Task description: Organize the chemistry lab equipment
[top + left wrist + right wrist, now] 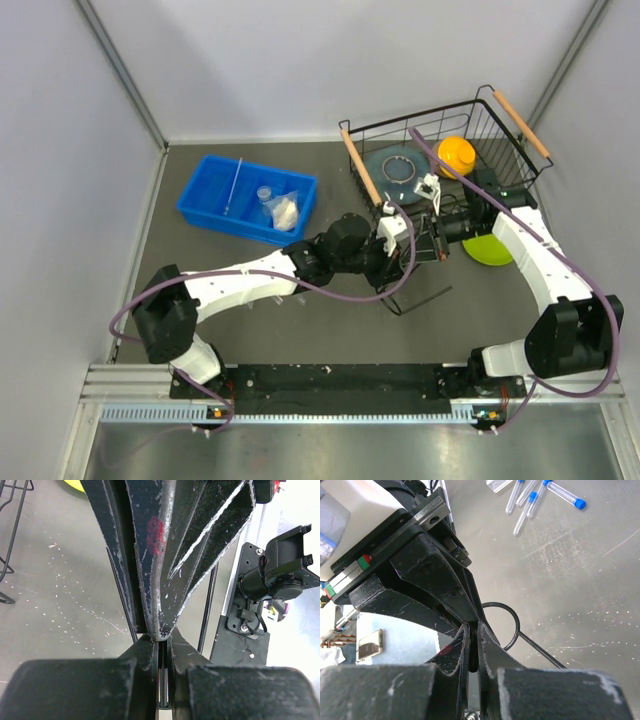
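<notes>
The black wire ring stand point(421, 294) is held near the table's middle by both grippers. My left gripper point(400, 258) is shut on one of its thin rods; in the left wrist view the jaws point(163, 640) pinch the wire and another rod point(207, 605) runs beside them. My right gripper point(430, 236) is shut on the stand too point(472, 630), its ring point(512, 625) just beyond the fingertips. Several blue-capped test tubes point(521, 502) lie on the table. The glass rod point(234, 182), small clear cup point(264, 194) and white packet point(284, 211) lie in the blue bin point(210, 205).
A black wire basket point(500, 135) at the back right holds a grey dish point(392, 165) and an orange dish point(457, 154). A green dish point(487, 250) lies on the table under the right arm. Grey walls close in the left, back and right sides.
</notes>
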